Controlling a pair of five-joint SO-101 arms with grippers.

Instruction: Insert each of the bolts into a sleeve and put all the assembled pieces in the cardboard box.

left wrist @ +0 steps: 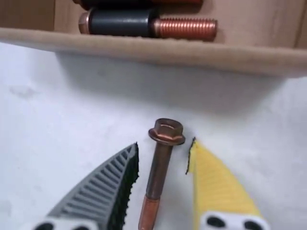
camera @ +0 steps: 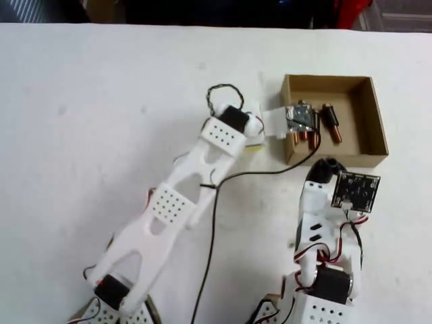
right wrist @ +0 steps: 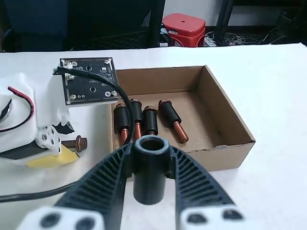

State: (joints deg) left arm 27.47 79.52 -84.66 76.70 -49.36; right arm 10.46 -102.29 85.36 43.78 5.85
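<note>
Four copper bolts already wearing their black sleeves [right wrist: 149,120] lie side by side inside the shallow brown cardboard box [camera: 379,125], bunched toward the wall that faces the left arm. So most of the job looks done from where I stand.

One bare copper bolt with a flanged hex head [left wrist: 160,167] lies on the white table [camera: 101,101] just outside that same wall, head pointing at the box. The left gripper [left wrist: 164,143] straddles it, jaws apart with a gap on each side of the shank.

The right gripper [right wrist: 151,149], just outside the box's near wall, is clamped on a short black tube sleeve [right wrist: 149,184] held upright.

What's left, I'd say: marry this last pair, then drop it in.
</note>
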